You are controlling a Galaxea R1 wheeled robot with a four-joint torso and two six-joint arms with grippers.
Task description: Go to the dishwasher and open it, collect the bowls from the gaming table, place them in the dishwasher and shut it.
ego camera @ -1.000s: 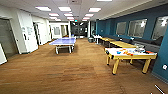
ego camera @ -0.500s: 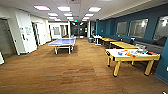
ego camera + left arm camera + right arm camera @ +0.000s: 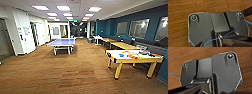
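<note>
Wood-look floor [image 3: 75, 72] separates ping-pong table [image 3: 62, 43] from gaming table [image 3: 117, 58] bearing bowls [image 3: 130, 55].

This is a big games room in an office building. A blue ping-pong table [image 3: 62, 42] stands on the brown wood-look floor. Square ceiling lights [image 3: 63, 8] shine above a yellow-rimmed gaming table [image 3: 135, 58].

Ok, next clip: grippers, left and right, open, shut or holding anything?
Left gripper: cannot be told; the left wrist view gives the wrist plate over wood-look floor.
Right gripper: cannot be told; the same holds in the right wrist view.
</note>
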